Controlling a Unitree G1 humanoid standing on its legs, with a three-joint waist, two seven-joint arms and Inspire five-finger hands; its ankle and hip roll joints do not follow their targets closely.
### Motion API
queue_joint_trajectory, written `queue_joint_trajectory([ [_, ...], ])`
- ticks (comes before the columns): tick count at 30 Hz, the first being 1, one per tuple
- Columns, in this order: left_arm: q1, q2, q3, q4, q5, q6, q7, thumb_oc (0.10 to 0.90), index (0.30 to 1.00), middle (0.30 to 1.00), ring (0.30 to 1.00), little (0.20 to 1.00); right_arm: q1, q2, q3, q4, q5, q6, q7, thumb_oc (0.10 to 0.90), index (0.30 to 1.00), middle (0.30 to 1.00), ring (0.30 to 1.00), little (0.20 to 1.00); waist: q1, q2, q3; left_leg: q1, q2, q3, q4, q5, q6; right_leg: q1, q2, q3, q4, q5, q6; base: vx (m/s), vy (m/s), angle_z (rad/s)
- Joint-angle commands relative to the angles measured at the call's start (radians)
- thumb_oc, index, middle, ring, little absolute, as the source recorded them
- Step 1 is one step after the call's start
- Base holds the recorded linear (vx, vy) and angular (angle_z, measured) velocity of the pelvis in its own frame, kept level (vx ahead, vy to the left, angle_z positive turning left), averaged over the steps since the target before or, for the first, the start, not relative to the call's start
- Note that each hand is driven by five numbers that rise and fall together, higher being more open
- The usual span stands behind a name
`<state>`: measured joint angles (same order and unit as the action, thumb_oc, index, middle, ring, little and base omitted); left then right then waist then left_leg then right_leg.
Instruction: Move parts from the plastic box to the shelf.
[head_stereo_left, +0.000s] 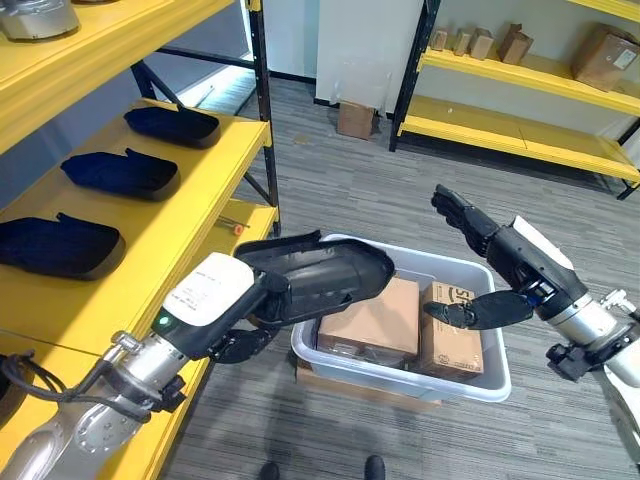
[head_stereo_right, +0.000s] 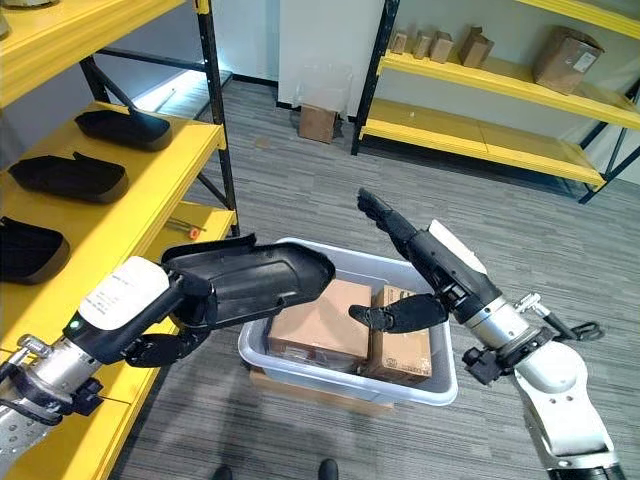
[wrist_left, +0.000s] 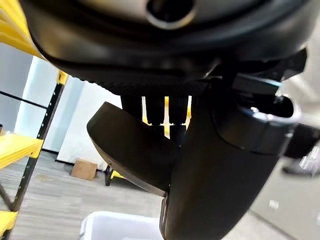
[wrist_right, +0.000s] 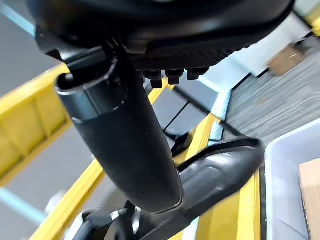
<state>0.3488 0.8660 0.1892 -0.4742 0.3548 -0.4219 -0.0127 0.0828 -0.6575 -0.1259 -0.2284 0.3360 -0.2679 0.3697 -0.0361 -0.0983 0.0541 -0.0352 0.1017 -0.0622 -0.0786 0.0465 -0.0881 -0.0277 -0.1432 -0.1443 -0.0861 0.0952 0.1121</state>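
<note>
Left robot hand (head_stereo_left: 245, 335) grips part (head_stereo_left: 320, 278).

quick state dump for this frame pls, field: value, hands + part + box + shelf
left hand: shut on the black part, holding it from its shelf-side end
black part: lifted, lying roughly level over the box's left edge, next to the shelf
right hand: open, fingers straight, over the box, holding nothing
plastic box: grey-white, on a cardboard box, two cardboard boxes inside
shelf: yellow, on the robot's left; several dark parts already in a row on it
task status: held part not yet on the shelf
</note>
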Motion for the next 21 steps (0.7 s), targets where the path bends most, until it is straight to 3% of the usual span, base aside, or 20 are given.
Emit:
queue_joint_trajectory([
  [1, -0.083, -0.014, 0.111, -0.141, -0.159, -0.05, 0.126, 0.4, 0.3, 0.3, 0.3, 0.3, -0.132, 0.011, 0.038, 0.008, -0.028, -0.097, -0.13, 0.9, 1.0, 1.0, 1.0, 1.0, 0.024, 0.015, -0.055, 0.07, 0.061, -0.02, 0.008, -0.1, 0.005, -0.017, -0.088, 0.047, 0.113, -0.083, 0.067, -0.03, -0.061, 0.09],
  [4, -0.091, -0.029, 0.124, -0.156, -0.174, -0.05, 0.145, 0.4, 0.3, 0.3, 0.3, 0.3, -0.17, 0.043, 0.077, 0.03, -0.033, -0.102, -0.153, 0.9, 1.0, 1.0, 1.0, 1.0, 0.033, 0.031, -0.028, 0.055, 0.075, -0.038, 0.048, -0.105, -0.001, -0.036, -0.072, 0.045, 0.183, -0.128, 0.049, -0.05, -0.108, 0.19],
  [5, -0.098, -0.048, 0.127, -0.157, -0.18, -0.049, 0.17, 0.4, 0.3, 0.3, 0.3, 0.3, -0.212, 0.061, 0.123, 0.062, -0.069, -0.111, -0.205, 0.9, 1.0, 1.0, 1.0, 1.0, 0.044, 0.046, -0.005, 0.04, 0.087, -0.057, 0.084, -0.113, -0.007, -0.046, -0.056, 0.042, 0.232, -0.166, 0.035, -0.05, -0.135, 0.3],
  [8, -0.069, -0.095, 0.142, -0.155, -0.19, -0.043, 0.204, 0.4, 0.3, 0.3, 0.3, 0.3, -0.271, 0.1, 0.199, 0.099, -0.061, -0.112, -0.229, 0.9, 1.0, 1.0, 1.0, 1.0, 0.075, 0.066, 0.024, 0.017, 0.105, -0.091, 0.115, -0.094, -0.015, -0.058, -0.031, 0.021, 0.284, -0.207, 0.008, -0.09, -0.208, 0.3],
  [9, -0.052, -0.109, 0.16, -0.155, -0.179, -0.033, 0.214, 0.4, 0.3, 0.3, 0.3, 0.3, -0.328, 0.103, 0.279, 0.113, -0.076, -0.101, -0.212, 0.9, 1.0, 1.0, 1.0, 1.0, 0.111, 0.079, 0.044, 0.001, 0.118, -0.114, 0.12, -0.065, -0.022, -0.069, -0.018, 0.006, 0.306, -0.226, -0.008, -0.11, -0.184, 0.18],
  [10, -0.049, -0.113, 0.165, -0.158, -0.178, -0.032, 0.214, 0.4, 0.3, 0.3, 0.3, 0.3, -0.335, 0.103, 0.285, 0.117, -0.078, -0.101, -0.215, 0.9, 1.0, 1.0, 1.0, 1.0, 0.105, 0.081, 0.046, -0.001, 0.12, -0.116, 0.119, -0.064, -0.024, -0.072, -0.016, 0.004, 0.31, -0.228, -0.01, -0.12, -0.202, 0.1],
  [12, -0.033, -0.141, 0.182, -0.156, -0.179, -0.033, 0.221, 0.4, 0.3, 0.3, 0.3, 0.3, -0.38, 0.095, 0.335, 0.091, -0.082, -0.102, -0.2, 0.9, 1.0, 1.0, 1.0, 1.0, 0.132, 0.098, 0.07, -0.028, 0.127, -0.148, 0.102, -0.01, -0.035, -0.089, -0.006, -0.019, 0.317, -0.24, -0.025, -0.14, -0.141, 0.13],
  [15, -0.022, -0.166, 0.188, -0.155, -0.182, -0.029, 0.244, 0.4, 0.3, 0.3, 0.3, 0.3, -0.388, 0.089, 0.336, 0.083, -0.066, -0.107, -0.219, 0.9, 1.0, 1.0, 1.0, 1.0, 0.173, 0.135, 0.092, -0.11, 0.117, -0.191, 0.013, 0.15, -0.071, -0.118, -0.006, -0.104, 0.304, -0.253, -0.047, -0.21, -0.09, 0.46],
  [16, -0.023, -0.167, 0.188, -0.155, -0.182, -0.029, 0.244, 0.4, 0.3, 0.3, 0.3, 0.3, -0.388, 0.088, 0.336, 0.083, -0.066, -0.107, -0.219, 0.9, 1.0, 1.0, 1.0, 1.0, 0.17, 0.136, 0.09, -0.114, 0.117, -0.195, 0.012, 0.153, -0.072, -0.12, -0.006, -0.107, 0.302, -0.251, -0.047, -0.27, -0.039, 1.15],
  [17, -0.058, -0.161, 0.175, -0.135, -0.164, -0.023, 0.26, 0.4, 0.3, 0.3, 0.3, 0.3, -0.381, 0.083, 0.314, 0.074, -0.071, -0.111, -0.25, 0.9, 1.0, 1.0, 1.0, 1.0, 0.171, 0.148, 0.109, -0.188, 0.076, -0.115, -0.005, 0.224, -0.071, -0.131, -0.027, -0.168, 0.295, -0.253, -0.052, -0.24, -0.063, 1.83],
  [18, -0.089, -0.154, 0.163, -0.126, -0.152, -0.02, 0.263, 0.4, 0.3, 0.3, 0.3, 0.3, -0.378, 0.082, 0.3, 0.063, -0.085, -0.117, -0.271, 0.9, 1.0, 1.0, 1.0, 1.0, 0.168, 0.143, 0.111, -0.196, 0.065, -0.051, -0.005, 0.218, -0.066, -0.14, -0.04, -0.193, 0.285, -0.242, -0.05, -0.3, -0.091, 2.25],
  [20, -0.122, -0.152, 0.143, -0.126, -0.143, -0.031, 0.263, 0.4, 0.3, 0.3, 0.3, 0.3, -0.358, 0.09, 0.283, 0.062, -0.102, -0.127, -0.292, 0.9, 1.0, 1.0, 1.0, 1.0, 0.168, 0.134, 0.106, -0.171, 0.071, -0.028, 0.0, 0.185, -0.058, -0.149, -0.055, -0.216, 0.266, -0.222, -0.049, -0.22, -0.077, 1.65],
  [21, -0.152, -0.17, 0.128, -0.123, -0.137, -0.038, 0.274, 0.4, 0.3, 0.3, 0.3, 0.3, -0.308, 0.088, 0.257, 0.034, -0.115, -0.138, -0.296, 0.9, 1.0, 1.0, 1.0, 1.0, 0.147, 0.13, 0.097, -0.136, 0.097, 0.004, 0.062, 0.147, -0.046, -0.151, -0.074, -0.255, 0.243, -0.201, -0.048, -0.17, -0.058, 0.85],
])
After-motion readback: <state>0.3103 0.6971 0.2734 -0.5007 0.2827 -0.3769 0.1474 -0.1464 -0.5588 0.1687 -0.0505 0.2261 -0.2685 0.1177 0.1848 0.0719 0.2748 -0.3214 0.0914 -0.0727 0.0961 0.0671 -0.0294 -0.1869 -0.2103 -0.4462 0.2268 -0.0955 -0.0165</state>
